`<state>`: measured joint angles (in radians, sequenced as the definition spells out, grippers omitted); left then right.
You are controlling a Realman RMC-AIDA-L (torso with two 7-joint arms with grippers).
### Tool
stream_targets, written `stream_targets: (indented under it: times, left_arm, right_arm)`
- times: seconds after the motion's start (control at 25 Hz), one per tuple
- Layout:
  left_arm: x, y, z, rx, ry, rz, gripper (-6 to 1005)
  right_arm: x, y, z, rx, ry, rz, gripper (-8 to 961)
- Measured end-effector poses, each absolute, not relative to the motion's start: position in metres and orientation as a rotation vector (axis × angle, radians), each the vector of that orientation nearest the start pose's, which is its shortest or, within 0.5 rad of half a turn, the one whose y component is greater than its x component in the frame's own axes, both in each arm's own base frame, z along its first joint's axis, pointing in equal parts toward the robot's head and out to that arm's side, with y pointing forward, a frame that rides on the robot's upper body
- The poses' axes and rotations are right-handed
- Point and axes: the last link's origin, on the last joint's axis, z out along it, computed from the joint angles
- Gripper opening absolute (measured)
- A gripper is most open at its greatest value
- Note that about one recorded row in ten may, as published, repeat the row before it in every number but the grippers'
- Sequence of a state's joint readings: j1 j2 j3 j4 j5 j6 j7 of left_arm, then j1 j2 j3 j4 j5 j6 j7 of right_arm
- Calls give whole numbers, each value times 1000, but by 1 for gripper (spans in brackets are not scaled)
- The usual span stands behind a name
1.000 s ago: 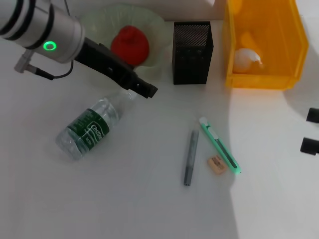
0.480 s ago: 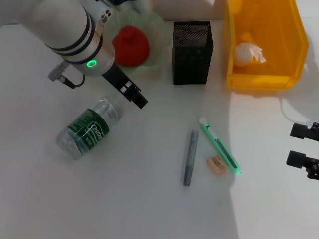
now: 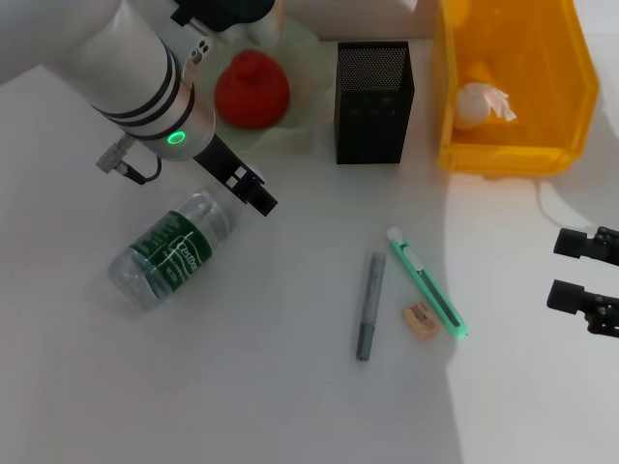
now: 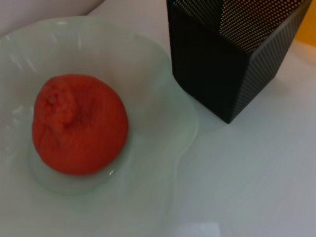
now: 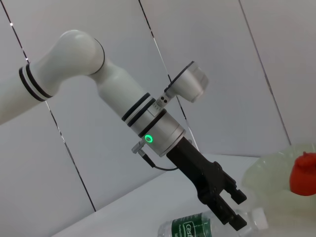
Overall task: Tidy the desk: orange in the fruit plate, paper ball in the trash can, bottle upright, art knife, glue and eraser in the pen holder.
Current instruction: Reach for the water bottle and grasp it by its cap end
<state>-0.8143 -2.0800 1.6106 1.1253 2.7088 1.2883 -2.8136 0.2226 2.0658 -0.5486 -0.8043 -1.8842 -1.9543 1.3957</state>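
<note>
Pale green glass fruit plate (image 3: 302, 72) holds the red-orange orange (image 3: 251, 89). Beside it stands the black mesh pen holder (image 3: 374, 101), contents not discernible. The yellow plastic bin (image 3: 513, 87) contains the white paper ball (image 3: 481, 101). The clear green-labelled bottle (image 3: 172, 247) lies on its side; the left gripper (image 3: 253, 192) hovers just above its neck, jaws open. Right gripper (image 3: 580, 271): jaws spread, empty.

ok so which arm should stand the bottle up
Left, probably. The left gripper hovers right at the cap end of the lying bottle, fingers open. The right gripper sits at the far right edge, nearer the knife.
</note>
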Motion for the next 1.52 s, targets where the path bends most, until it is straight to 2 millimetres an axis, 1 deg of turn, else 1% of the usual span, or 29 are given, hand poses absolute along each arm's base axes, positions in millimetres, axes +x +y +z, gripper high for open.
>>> stream_targets:
  times: [0.32,0.68,1.12,1.44,1.52]
  left_arm:
    - [-156,403,-54,-2415,-825,536,755]
    - [-159,407,-59,-2410,-821,505,749]
    - [-165,408,-66,-2409,-807,507,741]
    - [-165,405,-73,-2423,-767,525,736]
    - [-166,404,-75,-2426,-766,527,494]
  right_arm:
    - [307,229,53,-2598,741,998,768]
    - [308,230,51,-2592,772,1019,768]
    - [306,232,45,-2610,803,1033,768]
    - [307,232,42,-2608,825,1035,768]
    - [307,233,41,-2606,836,1041,768]
